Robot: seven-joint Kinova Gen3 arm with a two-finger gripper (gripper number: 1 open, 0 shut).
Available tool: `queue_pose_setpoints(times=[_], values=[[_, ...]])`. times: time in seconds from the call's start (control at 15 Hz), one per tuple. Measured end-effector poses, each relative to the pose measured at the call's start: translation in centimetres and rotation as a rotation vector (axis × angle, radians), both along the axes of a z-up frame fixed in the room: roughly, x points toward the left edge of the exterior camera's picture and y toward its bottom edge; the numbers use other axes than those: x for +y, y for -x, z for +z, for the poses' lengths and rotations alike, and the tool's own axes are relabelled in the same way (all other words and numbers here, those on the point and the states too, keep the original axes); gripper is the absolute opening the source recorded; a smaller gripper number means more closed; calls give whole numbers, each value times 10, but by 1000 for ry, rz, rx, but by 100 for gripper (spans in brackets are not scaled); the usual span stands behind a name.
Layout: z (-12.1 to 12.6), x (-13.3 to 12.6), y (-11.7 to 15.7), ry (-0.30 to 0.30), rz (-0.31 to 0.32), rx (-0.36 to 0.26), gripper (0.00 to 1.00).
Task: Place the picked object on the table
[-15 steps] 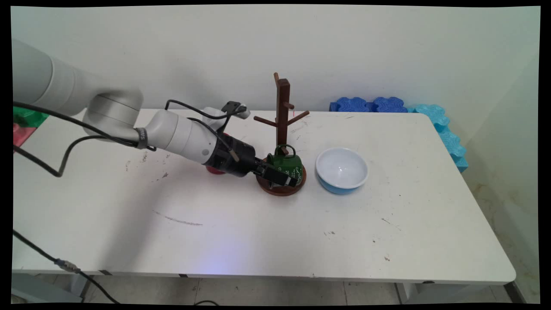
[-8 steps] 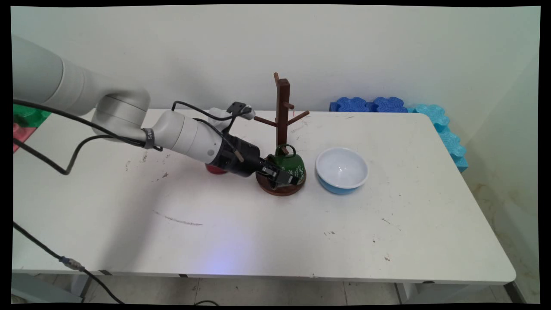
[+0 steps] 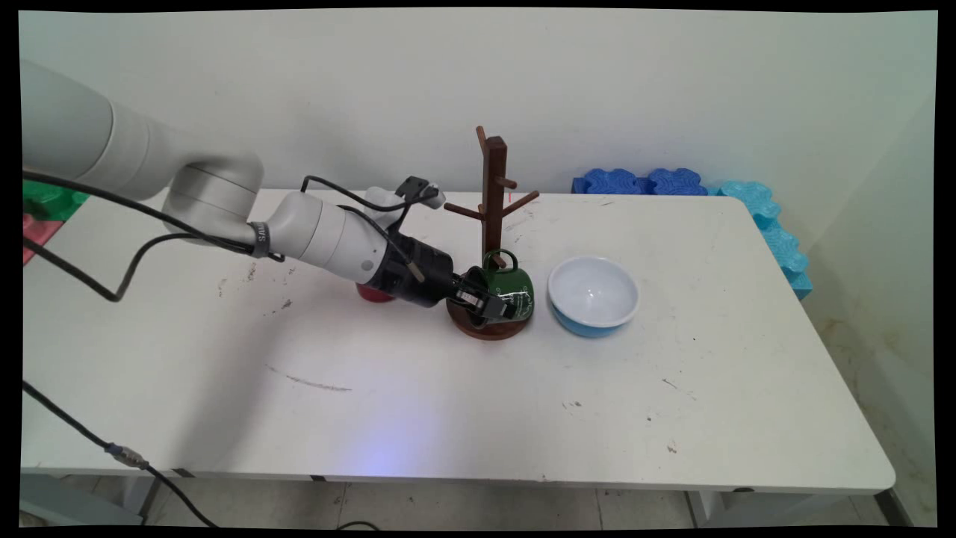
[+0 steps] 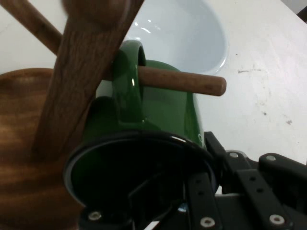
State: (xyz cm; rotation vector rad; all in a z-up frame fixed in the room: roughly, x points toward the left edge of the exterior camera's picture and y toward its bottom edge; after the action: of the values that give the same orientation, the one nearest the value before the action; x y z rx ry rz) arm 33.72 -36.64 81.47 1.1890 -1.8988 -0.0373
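My gripper (image 3: pixel 489 305) is shut on the rim of a dark green mug (image 3: pixel 514 288), held on its side low over the round base of a brown wooden mug tree (image 3: pixel 493 196). In the hand view one finger is inside the green mug (image 4: pixel 158 110) and the other (image 4: pixel 218 153) is outside its wall. The mug's handle (image 4: pixel 128 81) loops around a low wooden peg (image 4: pixel 187 82) that juts from the tree's post (image 4: pixel 81 72). The mug's open mouth faces the hand.
A white bowl with a blue outside (image 3: pixel 593 293) stands just right of the tree base. A red object (image 3: pixel 371 294) sits partly hidden behind the arm. Blue foam blocks (image 3: pixel 642 181) line the back right corner, and black cables hang at the left.
The gripper has moved the mug a little right. The mug tree has shifted slightly right.
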Motion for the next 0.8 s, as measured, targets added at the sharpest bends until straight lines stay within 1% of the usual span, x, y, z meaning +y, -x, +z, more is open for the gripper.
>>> queue_pose_setpoints(times=[0.33,0.8], values=[[5,0,-3,28,-29,-13,0],[13,0,-8,96,-95,-53,0]])
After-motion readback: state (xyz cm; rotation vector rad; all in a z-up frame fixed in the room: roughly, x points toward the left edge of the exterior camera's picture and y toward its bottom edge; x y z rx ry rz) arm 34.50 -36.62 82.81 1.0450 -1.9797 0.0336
